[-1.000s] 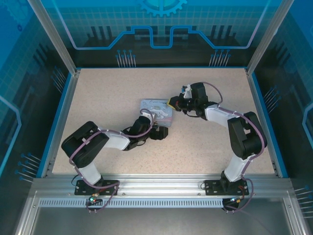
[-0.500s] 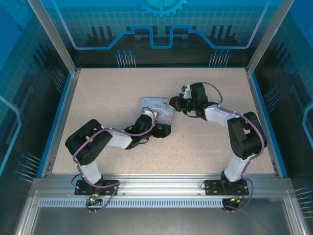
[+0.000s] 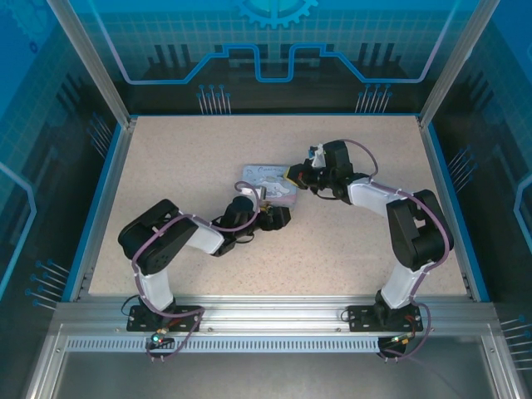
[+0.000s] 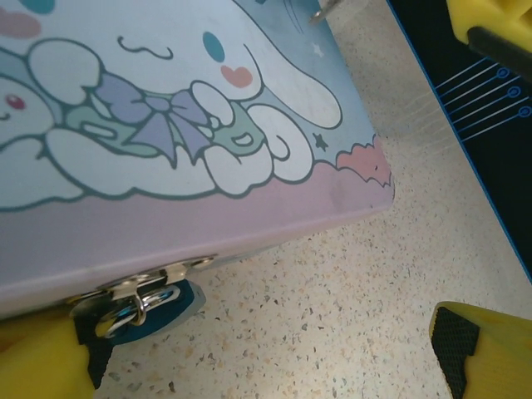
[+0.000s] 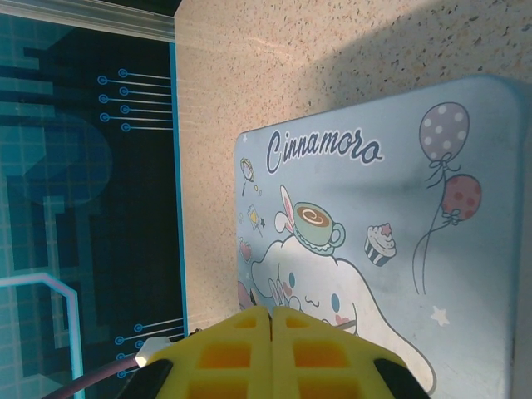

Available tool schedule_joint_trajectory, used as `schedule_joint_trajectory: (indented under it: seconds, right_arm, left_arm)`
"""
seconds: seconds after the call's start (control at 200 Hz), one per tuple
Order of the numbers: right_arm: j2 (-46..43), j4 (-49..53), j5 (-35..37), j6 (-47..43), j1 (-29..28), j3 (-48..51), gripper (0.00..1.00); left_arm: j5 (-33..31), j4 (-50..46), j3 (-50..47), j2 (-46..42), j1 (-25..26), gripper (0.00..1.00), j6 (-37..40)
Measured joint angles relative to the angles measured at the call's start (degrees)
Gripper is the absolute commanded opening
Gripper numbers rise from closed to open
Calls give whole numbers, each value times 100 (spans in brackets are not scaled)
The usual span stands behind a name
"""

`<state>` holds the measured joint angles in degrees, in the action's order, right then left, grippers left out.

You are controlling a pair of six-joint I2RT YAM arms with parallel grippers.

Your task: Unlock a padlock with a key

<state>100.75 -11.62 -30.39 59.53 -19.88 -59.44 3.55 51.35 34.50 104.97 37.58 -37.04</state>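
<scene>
The tin box (image 4: 174, 125), pale blue with a cartoon print on its lid, lay flat on the speckled bench (image 4: 332, 316) near the middle of the work area. The padlock (image 4: 154, 306) hung from the metal hasp (image 4: 179, 268) on the tin's near edge, its thin bright shackle threaded through the hasp and its dark body down against the bench, tucked just under the lid's rim. The left end effector (image 4: 262, 353) sat low by that edge with its yellow fingers (image 4: 478, 353) spread wide apart and nothing between them; in the left wrist view the finger at the lower left lay just beside the padlock, though whether it touched could not be told. The right end effector (image 5: 272, 332) hovered over the tin's right edge, its two yellow fingers pressed together with no visible gap. Whether anything thin was pinched between them could not be told from the right wrist view.
</scene>
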Motion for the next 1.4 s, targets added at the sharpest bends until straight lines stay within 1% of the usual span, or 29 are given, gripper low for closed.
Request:
schedule_joint_trajectory:
  seconds: [0.43, 0.69, 0.845, 1.075, 1.241, 1.331, 1.401]
  right_arm:
    - [0, -2, 0, -2, 2, 96, 0]
    - [0, -2, 0, -2, 4, 144, 0]
    - [0, -2, 0, -2, 4, 149, 0]
    - [0, -2, -2, -2, 4, 149, 0]
    - [0, -7, 0, -2, 4, 162, 0]
    - [0, -4, -2, -2, 4, 197, 0]
    - [0, -2, 0, -2, 4, 219, 0]
  left_arm:
    - [109, 149, -79, -28, -2, 99, -125]
    - [129, 138, -92, -94, 162, 99, -210]
    - [74, 155, -92, -37, 168, 99, -282]
    - [-26, 487, -87, 144, 170, 97, -442]
    - [-146, 369, 20, 177, 190, 96, -466]
    - [-267, 179, 116, 179, 227, 93, -442]
    - [-358, 28, 186, 186, 258, 89, -385]
